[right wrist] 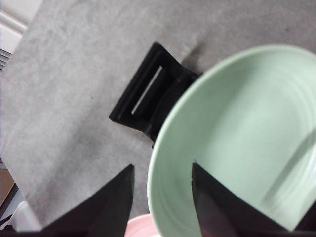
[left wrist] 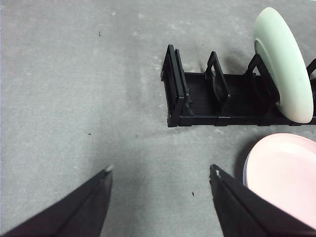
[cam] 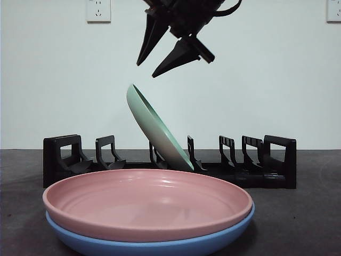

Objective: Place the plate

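- Green plate (cam: 157,128): stands tilted in a middle slot of the black rack (cam: 266,173), lower edge down among the dividers, upper rim leaning away from the upright. Nothing is touching it.
- Right gripper (cam: 171,57): hangs above the rack, just over the green plate's upper rim and clear of it. Its fingers (right wrist: 118,197) are spread apart and hold nothing; in its wrist view the plate's rim lies between and beyond them.
- Left gripper (left wrist: 160,173): off to one end of the rack, over bare surface (left wrist: 74,74); fingers wide apart, empty. Looks to be waiting.
- Step in hand, by my reading: the right gripper is moving in to grasp the green plate by its upper rim.
- Next move, a judgement: close the right gripper on the leaning rim.
- Count: three plates. One green in the rack, one pink stacked on one blue plate (cam: 144,245) in front of the rack. One rack. Two grippers.
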`<state>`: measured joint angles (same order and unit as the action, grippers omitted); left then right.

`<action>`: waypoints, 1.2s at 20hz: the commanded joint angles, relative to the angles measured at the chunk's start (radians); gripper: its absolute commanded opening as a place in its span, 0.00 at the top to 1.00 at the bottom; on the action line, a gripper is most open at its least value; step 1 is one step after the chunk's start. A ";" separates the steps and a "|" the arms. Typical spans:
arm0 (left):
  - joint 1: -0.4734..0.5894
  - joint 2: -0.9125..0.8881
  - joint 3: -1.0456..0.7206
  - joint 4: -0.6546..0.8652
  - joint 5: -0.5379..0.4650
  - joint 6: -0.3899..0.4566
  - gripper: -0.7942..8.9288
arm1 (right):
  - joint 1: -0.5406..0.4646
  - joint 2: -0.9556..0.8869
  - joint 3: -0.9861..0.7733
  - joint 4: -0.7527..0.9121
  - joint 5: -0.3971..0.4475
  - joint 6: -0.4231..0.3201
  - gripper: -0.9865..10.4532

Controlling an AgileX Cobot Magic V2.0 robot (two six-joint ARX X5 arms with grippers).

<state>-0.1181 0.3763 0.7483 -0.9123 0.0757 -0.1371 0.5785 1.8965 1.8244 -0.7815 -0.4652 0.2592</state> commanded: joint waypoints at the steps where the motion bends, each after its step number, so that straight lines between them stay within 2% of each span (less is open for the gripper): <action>1: 0.001 0.003 0.007 0.012 -0.005 0.016 0.60 | 0.018 0.055 0.055 0.004 -0.008 0.003 0.75; 17: 0.001 0.003 0.007 0.015 -0.028 0.013 0.60 | 0.055 0.125 0.063 0.016 -0.004 0.002 0.76; 20: 0.001 0.003 0.007 0.015 -0.028 0.013 0.60 | 0.062 0.126 0.063 0.014 0.006 0.002 0.87; 24: 0.001 0.003 0.007 0.015 -0.028 0.013 0.60 | 0.067 0.134 0.063 -0.011 0.022 -0.004 0.88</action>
<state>-0.1181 0.3763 0.7483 -0.9092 0.0509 -0.1375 0.6338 1.9999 1.8591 -0.7887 -0.4511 0.2592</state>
